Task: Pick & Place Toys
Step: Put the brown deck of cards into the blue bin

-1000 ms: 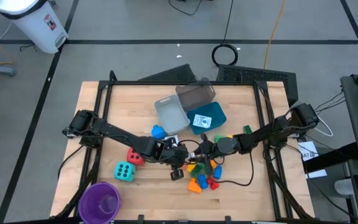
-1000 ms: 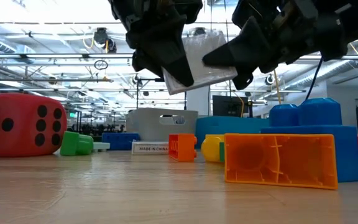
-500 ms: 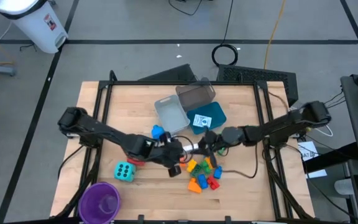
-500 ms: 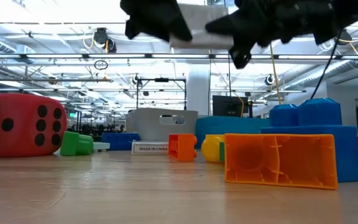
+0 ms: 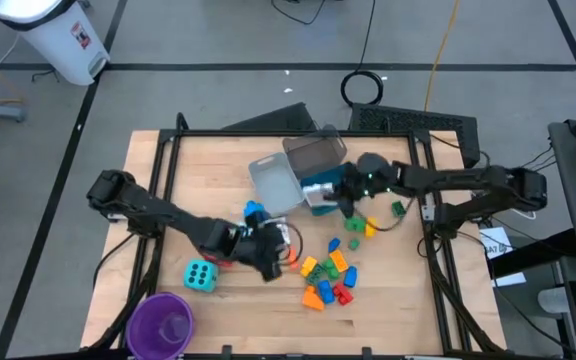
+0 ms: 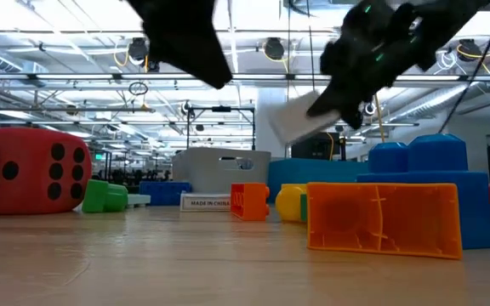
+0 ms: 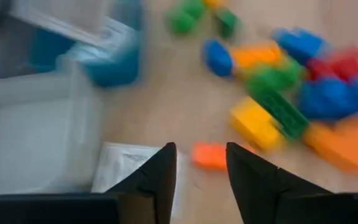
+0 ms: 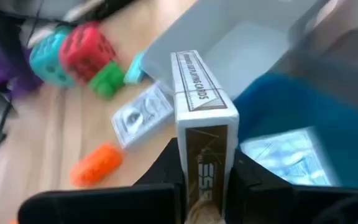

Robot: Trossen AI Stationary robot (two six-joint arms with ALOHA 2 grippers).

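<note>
My right gripper is shut on a white and gold printed packet, a small card box. It hangs over the blue tray at the table's middle far part. My left gripper stands open above the table left of the brick pile, with nothing between its fingers. A flat white packet lies on the wood below it. The cyan die and the red die rest on the table near the left arm. My right gripper pinches the packet between its two fingers, on its two flat sides at the end nearest the wrist. The fingers slant down from the table's right. The packet sticks out ahead of them, tilted, lifted clear above the tray.
A clear tray and a grey tray stand beside the blue one. A purple cup stands at the near left corner. A blue brick and several loose bricks lie around the middle. A metal frame edges the table.
Both grippers held the packet between them above the brick pile. My left gripper has let go and drawn back a little toward the left. My right gripper has carried the packet up and toward the far edge, over the blue tray, turning as it went.
</note>
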